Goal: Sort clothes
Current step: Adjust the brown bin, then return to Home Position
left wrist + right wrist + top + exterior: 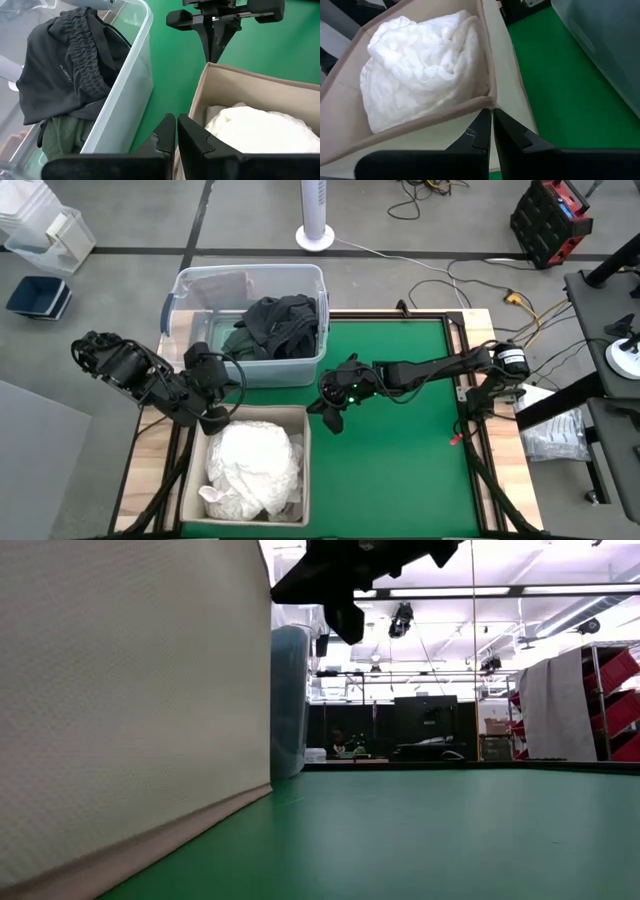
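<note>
White clothes [255, 465] lie bunched in the beige fabric bin [297, 412] at the table's near left; the right wrist view shows them [420, 70] too. Black and dark green clothes [275, 325] lie in the right part of the clear plastic tub [195, 285] behind it, the black piece [65, 70] draped over the green. My left gripper [176, 135] hovers shut and empty over the gap between tub and bin, by the bin's far left corner [213, 420]. My right gripper [492, 117] hangs shut and empty above the green mat just right of the bin's far right corner [333, 420].
The green mat [400, 430] covers the table right of the bin and tub. The table's wooden rim [478, 320] frames it. On the floor beyond the far edge stand a white fan base [315, 235] and loose cables [470, 275].
</note>
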